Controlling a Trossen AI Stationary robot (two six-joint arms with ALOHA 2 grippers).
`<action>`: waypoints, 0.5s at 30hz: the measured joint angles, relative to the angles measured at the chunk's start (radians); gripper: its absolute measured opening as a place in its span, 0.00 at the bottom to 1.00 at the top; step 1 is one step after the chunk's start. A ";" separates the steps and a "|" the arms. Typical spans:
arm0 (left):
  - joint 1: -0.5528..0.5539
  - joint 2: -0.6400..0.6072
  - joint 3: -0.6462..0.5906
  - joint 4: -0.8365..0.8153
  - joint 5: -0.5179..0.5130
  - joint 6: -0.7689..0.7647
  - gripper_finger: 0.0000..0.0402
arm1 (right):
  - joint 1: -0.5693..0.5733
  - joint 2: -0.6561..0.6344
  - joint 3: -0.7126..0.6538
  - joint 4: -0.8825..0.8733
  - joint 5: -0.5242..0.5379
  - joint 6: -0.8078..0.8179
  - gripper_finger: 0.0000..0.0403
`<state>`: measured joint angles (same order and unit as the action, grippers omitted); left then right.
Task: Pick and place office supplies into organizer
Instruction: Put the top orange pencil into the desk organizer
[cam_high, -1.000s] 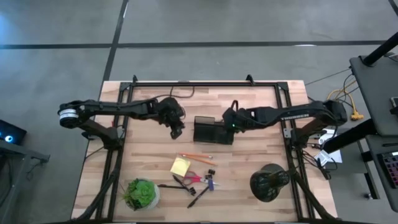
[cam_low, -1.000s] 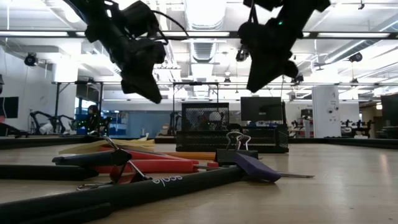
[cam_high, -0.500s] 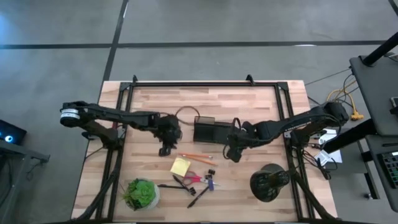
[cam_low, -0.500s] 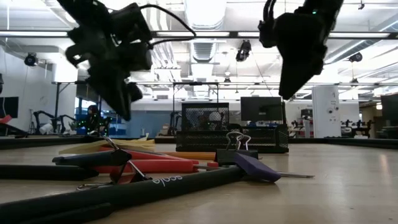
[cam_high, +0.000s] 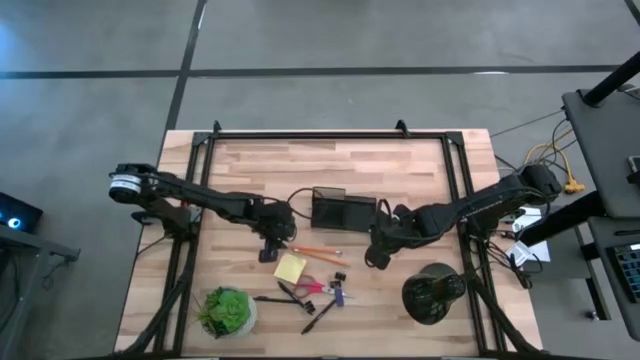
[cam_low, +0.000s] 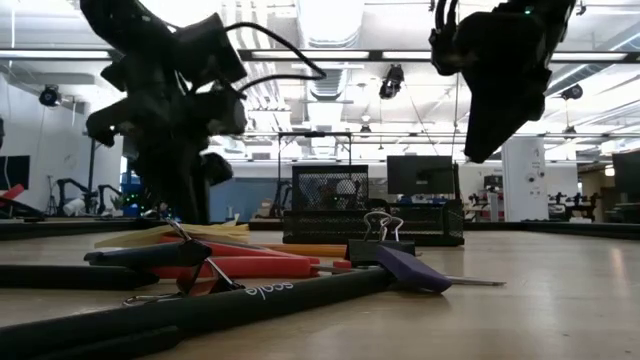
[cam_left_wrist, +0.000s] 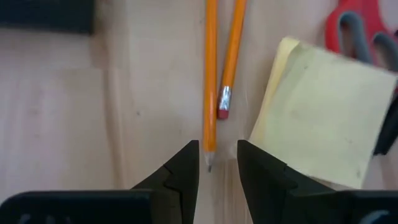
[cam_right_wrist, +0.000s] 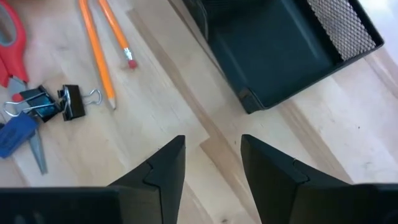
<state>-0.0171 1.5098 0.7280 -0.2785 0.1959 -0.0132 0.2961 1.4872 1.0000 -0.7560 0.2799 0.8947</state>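
Note:
Two orange pencils (cam_left_wrist: 210, 74) lie side by side on the table beside the yellow sticky-note pad (cam_left_wrist: 317, 124). My left gripper (cam_left_wrist: 217, 163) is open, low over the table, its fingers on either side of the longer pencil's tip (cam_left_wrist: 209, 163) without touching it. My right gripper (cam_right_wrist: 214, 152) hangs open over bare wood just near of the black mesh organizer (cam_right_wrist: 286, 43). Red-handled scissors (cam_high: 310, 288), black clips (cam_right_wrist: 68, 99), a purple piece (cam_high: 338, 296) and black pens (cam_high: 318, 316) lie near the table's front.
A green potted plant (cam_high: 226, 310) stands at the near left and a round black domed object (cam_high: 433, 292) at the near right. Bare wood spreads across the table's far half behind the organizer (cam_high: 342, 210).
My left gripper has gone toward the table's near edge and down, ending low over the pencils. My right gripper has left its place over the organizer and swung toward the near edge, staying high. Nothing on the table has moved.

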 joint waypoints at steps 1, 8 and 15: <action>-0.005 0.013 0.000 0.000 0.000 0.000 0.23 | 0.001 0.000 0.000 0.001 0.008 0.005 0.37; -0.051 0.052 0.000 0.008 -0.104 -0.007 0.23 | 0.009 0.000 0.000 0.002 0.012 0.034 0.37; -0.081 0.054 0.000 0.017 -0.213 -0.010 0.23 | 0.010 0.000 0.000 0.002 0.012 0.033 0.36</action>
<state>-0.0984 1.5634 0.7284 -0.2611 -0.0166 -0.0231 0.3058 1.4876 1.0000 -0.7544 0.2916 0.9276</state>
